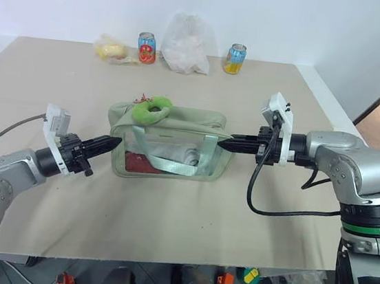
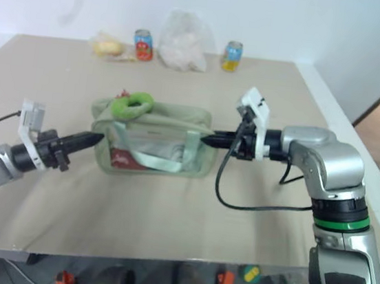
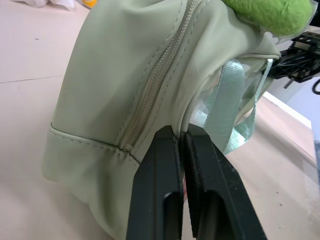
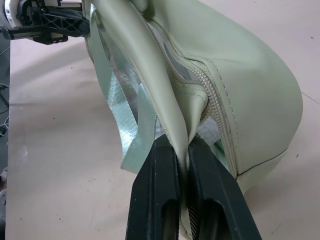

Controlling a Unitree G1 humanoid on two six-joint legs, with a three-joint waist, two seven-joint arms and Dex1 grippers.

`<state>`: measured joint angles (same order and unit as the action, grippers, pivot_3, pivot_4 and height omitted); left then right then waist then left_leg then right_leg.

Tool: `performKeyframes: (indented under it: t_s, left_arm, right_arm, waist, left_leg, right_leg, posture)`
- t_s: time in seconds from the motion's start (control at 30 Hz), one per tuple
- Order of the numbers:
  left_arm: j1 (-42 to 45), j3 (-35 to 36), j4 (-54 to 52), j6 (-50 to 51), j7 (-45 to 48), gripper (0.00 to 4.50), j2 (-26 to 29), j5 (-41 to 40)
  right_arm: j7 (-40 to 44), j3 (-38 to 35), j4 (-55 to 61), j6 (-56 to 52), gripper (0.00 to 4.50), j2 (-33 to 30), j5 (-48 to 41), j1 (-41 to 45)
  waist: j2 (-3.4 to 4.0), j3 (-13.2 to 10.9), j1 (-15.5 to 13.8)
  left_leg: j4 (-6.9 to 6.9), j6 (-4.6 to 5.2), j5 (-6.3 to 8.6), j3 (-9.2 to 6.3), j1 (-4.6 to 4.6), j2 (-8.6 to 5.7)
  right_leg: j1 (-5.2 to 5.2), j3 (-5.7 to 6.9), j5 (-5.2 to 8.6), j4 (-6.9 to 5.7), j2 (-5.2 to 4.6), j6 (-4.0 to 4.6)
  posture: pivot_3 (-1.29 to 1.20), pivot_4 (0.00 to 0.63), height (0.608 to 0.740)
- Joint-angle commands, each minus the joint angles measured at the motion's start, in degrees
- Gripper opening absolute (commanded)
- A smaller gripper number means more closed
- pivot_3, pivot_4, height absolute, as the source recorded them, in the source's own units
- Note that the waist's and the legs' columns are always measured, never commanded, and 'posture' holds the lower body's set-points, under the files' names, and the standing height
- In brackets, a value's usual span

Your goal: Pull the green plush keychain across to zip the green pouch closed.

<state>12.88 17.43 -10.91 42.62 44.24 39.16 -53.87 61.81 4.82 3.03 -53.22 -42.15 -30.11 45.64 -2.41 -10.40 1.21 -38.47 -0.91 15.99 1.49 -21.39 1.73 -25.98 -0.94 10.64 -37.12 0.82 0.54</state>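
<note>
Nearest, at the left, the left pincer reaches level toward the left end of the green pouch. Its fingers are pressed together at the pouch's left end, about halfway up, just below where the zipper track ends; whether any fabric is caught between them I cannot tell. That placement looks meant to steady this end so the pouch cannot slide when the zipper is drawn.

At the right, the right pincer comes in from the opposite side, its fingers clamped tight on a fold of the pouch's fabric at the right end, beside the zipper seam. With both ends pinned, the pouch stands upright in the middle of the bench, its clear window and strap facing the near edge, and the zipper line is likely held taut along the top.

The green plush keychain lies on top of the pouch toward its left end, ring-shaped, with red cord just beyond it. Neither pincer touches it, so the pull across has not begun; one pincer would have to let go to take it.

Well beyond, along the far edge, stand two cans, a white plastic bag between them, and a yellow item at the left.
</note>
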Motion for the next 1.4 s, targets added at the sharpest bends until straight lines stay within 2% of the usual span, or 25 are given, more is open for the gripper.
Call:
performKeyframes:
  t_s: [0.03, 0.23, 0.27, 0.43, 0.57, 0.8, 0.93, 1.17, 1.4]
  left_arm:
    - [0.0, 0.0, -2.0, -0.9, 0.3, 0.10, -0.1, 1.0]
    - [-0.9, -0.2, -2.6, -1.3, 0.9, 0.09, -0.6, 1.8]
    - [-1.0, -0.3, -2.6, -1.4, 0.9, 0.09, -0.6, 1.9]
    - [-1.0, -0.8, -2.4, -1.9, 1.3, 0.09, -0.9, 2.4]
    - [-0.1, -1.4, -1.4, -2.3, 2.0, 0.09, -1.2, 3.1]
    - [1.6, -2.6, -0.1, -2.8, 2.5, 0.09, -2.5, 4.5]
    - [2.0, -3.0, -0.2, -3.1, 2.9, 0.09, -3.0, 4.8]
    - [1.8, -3.2, -0.6, -3.7, 2.8, 0.09, -3.7, 5.4]
    - [0.6, -2.5, -1.8, -3.9, 2.3, 0.09, -4.1, 5.0]
  right_arm:
    - [-0.2, -1.3, 0.9, 0.2, 0.36, -1.1, -0.3, -0.6]
    - [2.2, -4.1, 3.8, 0.6, 2.41, -2.6, -3.4, -2.2]
    - [3.4, -4.6, 4.9, 0.9, 2.87, -3.6, -4.2, -3.0]
    - [5.0, -9.6, 5.0, 2.9, 4.44, -6.7, -7.1, -1.9]
    - [3.6, -10.1, 5.6, 3.0, 4.44, -3.2, -10.0, 6.7]
    - [5.3, 4.4, 10.1, 13.2, 4.44, 0.8, 0.0, 10.7]
    - [5.1, 9.4, 5.1, 17.9, 4.44, 5.3, 5.2, 15.5]
    - [5.8, 12.5, -5.5, 23.6, 4.44, 13.0, 10.8, 22.2]
    - [7.8, 13.7, -8.4, 26.0, 4.44, 15.8, 13.3, 22.6]
  waist:
    - [0.00, 0.0, 0.0]
    - [0.01, 0.0, 0.0]
    - [0.02, 0.0, -0.1]
    - [0.02, 0.0, -0.1]
    - [0.20, -0.1, 0.1]
    - [0.04, 0.0, 0.0]
    - [0.04, 0.0, 0.0]
    - [0.02, 0.0, -0.2]
    - [0.03, 0.0, -0.1]
  left_leg:
    - [0.00, 0.00, 0.00, 0.00, 0.00, 0.00]
    - [0.00, 0.00, 0.00, 0.01, -0.03, -0.01]
    - [0.00, 0.00, 0.00, 0.00, -0.03, -0.02]
    - [0.00, 0.00, 0.00, 0.01, -0.04, -0.08]
    - [-0.06, 0.06, -0.04, 0.07, 0.01, -0.08]
    - [-0.04, 0.09, -0.07, -0.04, 0.05, 0.05]
    - [-0.05, 0.08, -0.07, 0.02, -0.02, -0.02]
    - [-0.07, 0.07, -0.08, -0.02, -0.05, -0.03]
    - [-0.06, 0.08, -0.07, -0.01, -0.09, -0.05]
  right_leg:
    - [0.00, 0.00, 0.00, 0.00, 0.00, 0.00]
    - [-0.01, -0.01, 0.00, 0.01, -0.01, 0.00]
    - [-0.02, -0.01, 0.00, 0.01, -0.02, 0.00]
    - [-0.01, -0.02, 0.01, 0.03, -0.08, -0.08]
    - [-0.05, -0.09, -0.15, 0.02, -0.01, -0.19]
    - [0.06, 0.01, -0.09, 0.01, 0.08, -0.06]
    - [0.00, -0.02, -0.11, 0.01, -0.04, -0.09]
    - [0.03, 0.01, -0.14, 0.02, -0.20, -0.12]
    - [0.01, 0.01, -0.15, 0.03, -0.27, -0.11]
  posture:
    - [0.00, 0.150, 0.740]
    - [0.00, 0.150, 0.740]
    - [0.00, 0.150, 0.740]
    - [0.00, 0.150, 0.740]
    - [0.00, 0.150, 0.740]
    - [0.00, 0.150, 0.740]
    - [0.00, 0.150, 0.740]
    - [0.00, 0.150, 0.740]
    - [0.00, 0.150, 0.740]
